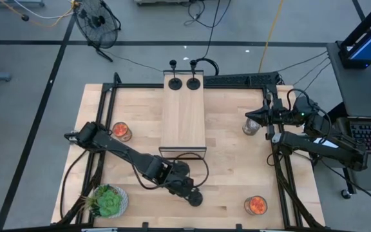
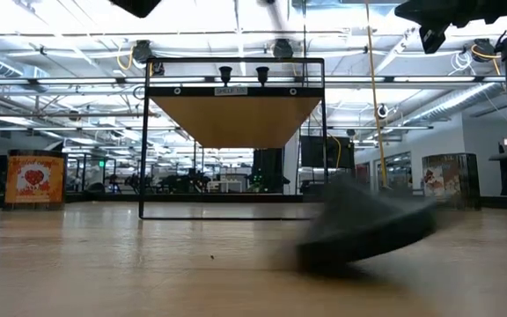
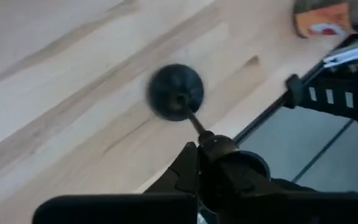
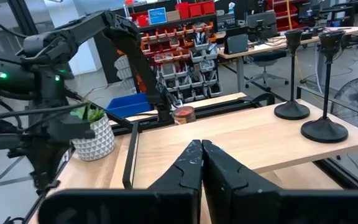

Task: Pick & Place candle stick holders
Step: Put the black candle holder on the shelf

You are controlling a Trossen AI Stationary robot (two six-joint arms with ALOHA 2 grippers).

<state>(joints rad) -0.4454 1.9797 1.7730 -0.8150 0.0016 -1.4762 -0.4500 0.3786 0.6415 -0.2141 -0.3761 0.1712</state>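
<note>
Near the bench's front edge, the left gripper (image 3: 199, 155) has clamped tight on the third candle stick holder's (image 3: 176, 93) stem; next, lift it toward the raised shelf (image 1: 183, 113).

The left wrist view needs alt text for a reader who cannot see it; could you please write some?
The left gripper is shut on the thin stem of a black candle stick holder, whose round base sits against the light wooden table. An orange-filled glass jar stands at the table's edge, beside the black table frame.
</note>
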